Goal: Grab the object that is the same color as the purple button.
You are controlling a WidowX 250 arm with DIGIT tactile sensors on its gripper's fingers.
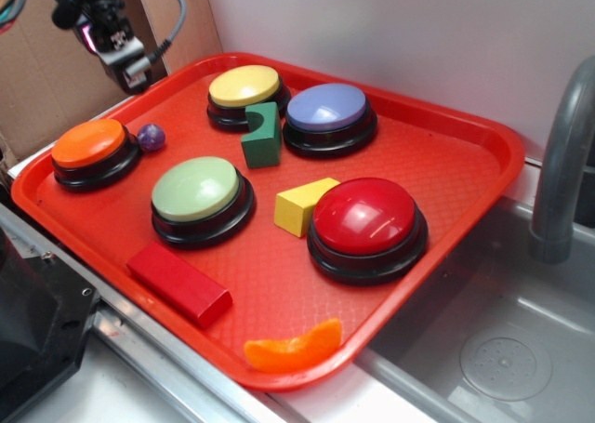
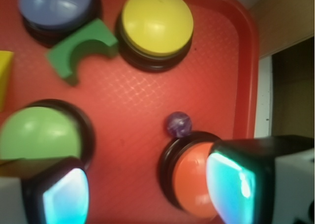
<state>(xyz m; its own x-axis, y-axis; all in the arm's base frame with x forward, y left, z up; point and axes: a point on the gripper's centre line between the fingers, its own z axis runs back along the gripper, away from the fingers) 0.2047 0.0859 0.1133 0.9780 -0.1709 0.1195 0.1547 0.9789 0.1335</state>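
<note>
- The approach step is judged to be in hand: the gripper (image 1: 130, 65) is being held high over the tray's far left corner, above and behind the purple ball (image 1: 152, 138), and nothing is being touched by it.
- In the wrist view the gripper's two fingers (image 2: 64, 197) are being shown spread wide at the bottom corners, with nothing being held between them.
- The purple ball (image 2: 178, 124) is being seen resting on the tray floor, touching or just beside the black base of the orange button (image 1: 90, 150), between that button and the yellow button (image 1: 245, 94).
- The purple button (image 1: 328, 116), whose lavender dome is being matched in colour, is being seen well apart from the ball, with the green block (image 1: 263, 136) just beside it.
- The next move is judged to be calling for a descent over the ball, with the fingers being placed so that the orange button's base is not being struck; a ball so small and glossy is likely to roll away if nudged.
- The surface is a red tray (image 1: 446, 195) with a textured floor, on which a green button (image 1: 199, 198), a red button (image 1: 366, 226), a yellow block (image 1: 305, 205), a red block (image 1: 178, 284) and an orange piece (image 1: 294, 346) are also being carried.
- The tray is being set beside a grey sink (image 1: 507, 349) with a faucet (image 1: 562, 163); a pale wall and brown cardboard are being seen behind.
</note>
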